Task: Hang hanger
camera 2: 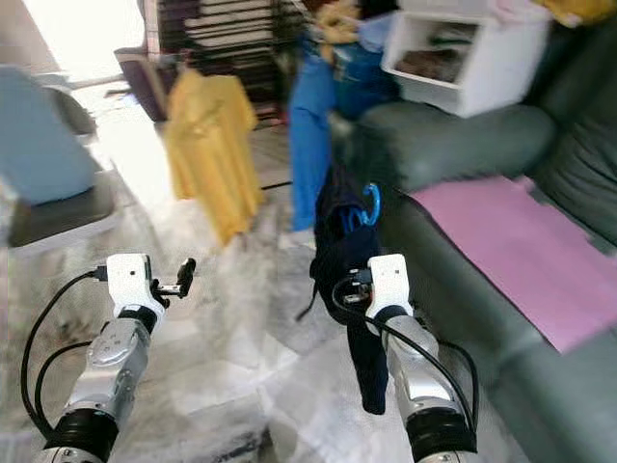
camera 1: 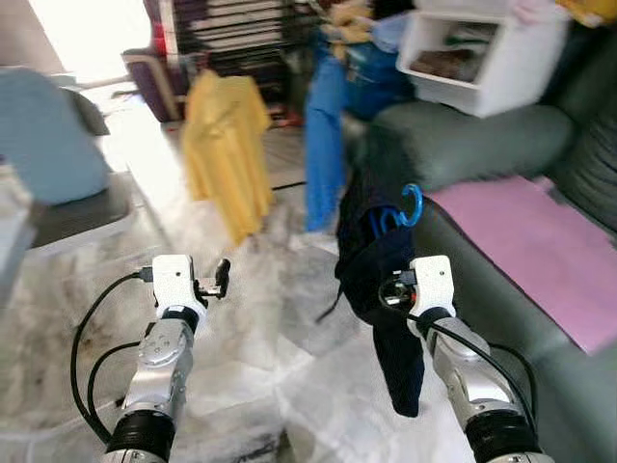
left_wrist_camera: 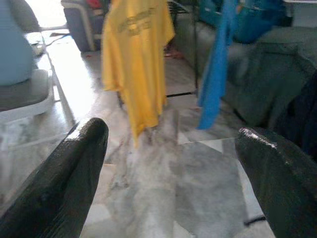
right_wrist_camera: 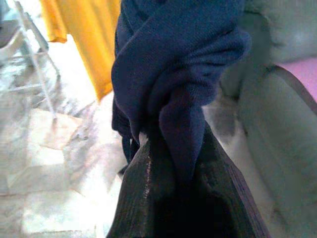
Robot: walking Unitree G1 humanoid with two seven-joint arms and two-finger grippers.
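Before the robot: pale marble floor [camera 1: 289, 338] in a living room, views somewhat blurred
Right gripper [right_wrist_camera: 185, 188]: closed on the bunched dark navy garment [camera 1: 381, 289], its two black fingers pinching a fold of the cloth — held out in front of the right arm, just beside the grey-green sofa [camera 1: 463, 145]
Hanger: blue hanger [camera 1: 410, 207] carried inside the navy garment, its hook curling up out of the top of the cloth; the rest is wrapped in fabric and hard to make out
Navy garment: hangs down below the right gripper, the lower end dangling free above the floor
Left gripper [camera 1: 220, 280]: raised at the left, fingers spread wide with nothing between them — in the left wrist view the two black fingertips [left_wrist_camera: 64, 173] stand far apart with floor showing between
Ahead: yellow shirt [camera 1: 227, 149] and blue garment [camera 1: 326, 125] hanging side by side, well apart from both grippers
Sofa: pink mat [camera 1: 540, 251] lying on the seat; white shelf unit [camera 1: 477, 53] stands behind the armrest
Far left: light blue chair [camera 1: 48, 135], blurred
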